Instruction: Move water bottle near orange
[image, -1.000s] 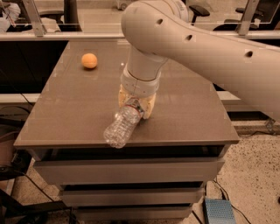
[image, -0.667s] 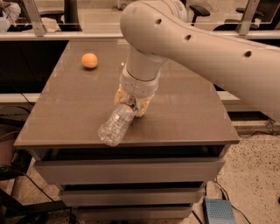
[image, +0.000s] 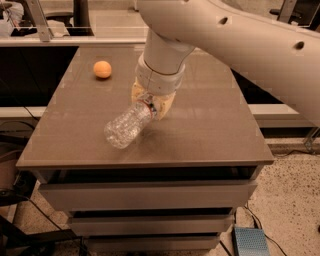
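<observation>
The water bottle (image: 126, 127) is clear ribbed plastic, held at its neck end and tilted, its base pointing toward the table's front left. My gripper (image: 151, 103) is shut on the bottle's upper end near the middle of the table; the cap is hidden by the fingers. The orange (image: 102, 69) sits on the table at the far left, well apart from the bottle.
The brown table (image: 210, 130) stands on a drawer cabinet (image: 150, 200). My large white arm (image: 240, 40) crosses the upper right. A counter runs behind the table. A blue object (image: 250, 242) lies on the floor at the lower right.
The bottle has swung and shifted a little to the left in my gripper, with its base now further toward the table's left. The orange has not moved.
</observation>
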